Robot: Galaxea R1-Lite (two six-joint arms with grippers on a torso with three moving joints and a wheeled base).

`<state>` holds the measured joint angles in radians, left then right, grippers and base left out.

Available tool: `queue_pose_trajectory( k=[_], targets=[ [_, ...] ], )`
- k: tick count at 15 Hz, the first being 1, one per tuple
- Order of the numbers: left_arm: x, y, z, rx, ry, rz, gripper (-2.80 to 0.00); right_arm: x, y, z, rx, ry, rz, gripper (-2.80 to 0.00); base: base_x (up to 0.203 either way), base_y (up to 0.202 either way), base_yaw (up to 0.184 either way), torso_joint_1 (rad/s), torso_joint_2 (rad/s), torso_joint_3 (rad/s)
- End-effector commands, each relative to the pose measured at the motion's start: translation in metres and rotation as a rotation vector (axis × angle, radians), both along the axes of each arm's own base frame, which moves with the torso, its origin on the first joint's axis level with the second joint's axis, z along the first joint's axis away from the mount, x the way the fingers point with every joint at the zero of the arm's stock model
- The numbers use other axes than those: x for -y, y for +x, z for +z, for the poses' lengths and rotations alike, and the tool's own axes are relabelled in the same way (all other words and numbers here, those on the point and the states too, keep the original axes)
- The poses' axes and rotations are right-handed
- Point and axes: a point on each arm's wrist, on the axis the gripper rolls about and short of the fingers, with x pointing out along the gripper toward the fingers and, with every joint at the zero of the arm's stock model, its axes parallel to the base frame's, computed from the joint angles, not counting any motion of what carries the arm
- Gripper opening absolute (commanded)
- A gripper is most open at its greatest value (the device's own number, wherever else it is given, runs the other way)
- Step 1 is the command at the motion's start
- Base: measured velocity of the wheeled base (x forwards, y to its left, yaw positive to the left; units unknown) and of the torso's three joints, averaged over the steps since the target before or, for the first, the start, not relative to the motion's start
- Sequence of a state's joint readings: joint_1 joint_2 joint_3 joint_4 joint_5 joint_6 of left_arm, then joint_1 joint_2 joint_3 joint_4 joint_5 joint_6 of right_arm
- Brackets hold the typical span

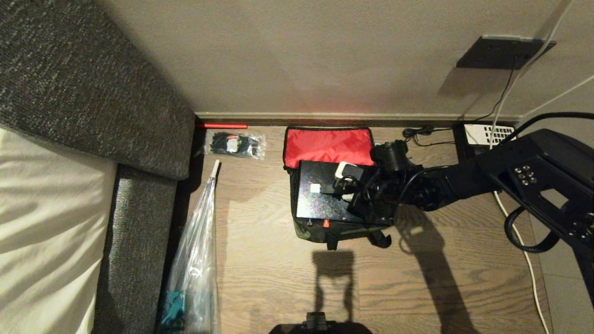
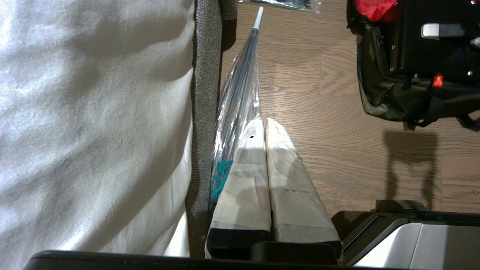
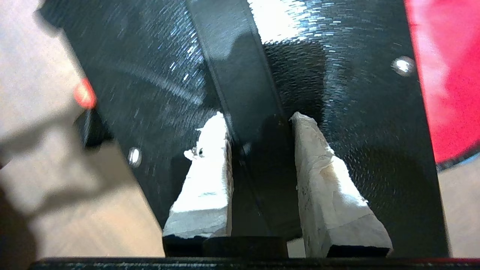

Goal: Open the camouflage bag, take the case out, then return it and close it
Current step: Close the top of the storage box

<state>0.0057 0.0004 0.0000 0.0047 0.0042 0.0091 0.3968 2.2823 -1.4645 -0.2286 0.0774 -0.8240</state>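
A grey woven sofa (image 1: 83, 83) with a pale cushion fills the left of the scene, and a brown wood-plank floor (image 1: 260, 278) carries everything else. On it, by the far wall, sits the soft camouflage bag (image 1: 320, 229) with its red-lined lid (image 1: 328, 144) thrown back; the flat black speckled hard case (image 1: 320, 192) lies across the bag's open top, its small red catch (image 1: 326, 223) on the near edge. The right claw (image 3: 258, 150) reaches in from the right, its white padded fingers (image 3: 318, 165) partly closed either side of the black handle strip (image 3: 240, 82) on the case's top face; the strip is gripped. To lift well, keep the grip on the strip and raise straight up, keeping the case level so it clears the bag walls. The left claw (image 2: 264, 125) is parked near the sofa, fingers pressed together, empty.
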Motion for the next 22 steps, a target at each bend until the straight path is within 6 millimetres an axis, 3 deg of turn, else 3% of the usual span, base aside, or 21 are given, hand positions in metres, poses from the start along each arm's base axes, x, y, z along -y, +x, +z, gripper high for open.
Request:
queue_pose_trajectory(
  k=[1, 9, 14, 18, 22],
  targets=[
    [0.000, 0.000, -0.001, -0.001, 0.000, 0.000, -2.80, 0.001, -0.007, -0.004, -0.043, -0.016, 0.005, -2.80, 0.000, 0.000, 0.000, 0.000, 0.00, 0.000],
    [0.000, 0.000, -0.001, -0.001, 0.000, 0.000, -2.80, -0.022, -0.041, -0.007, -0.187, 0.016, 0.008, -2.80, 0.000, 0.000, 0.000, 0.000, 0.00, 0.000],
    [0.000, 0.000, 0.000, 0.001, 0.000, 0.001, -2.80, -0.045, -0.053, -0.019, -0.239, -0.001, -0.135, -2.80, 0.000, 0.000, 0.000, 0.000, 0.00, 0.000],
    [0.000, 0.000, 0.000, 0.001, 0.000, 0.000, -2.80, -0.043, -0.052, -0.021, -0.235, -0.012, -0.187, -2.80, 0.000, 0.000, 0.000, 0.000, 0.00, 0.000],
    [0.000, 0.000, -0.001, -0.001, 0.000, 0.001, -2.80, -0.019, -0.051, -0.010, -0.226, 0.003, -0.236, -2.80, 0.000, 0.000, 0.000, 0.000, 0.00, 0.000]
  ],
)
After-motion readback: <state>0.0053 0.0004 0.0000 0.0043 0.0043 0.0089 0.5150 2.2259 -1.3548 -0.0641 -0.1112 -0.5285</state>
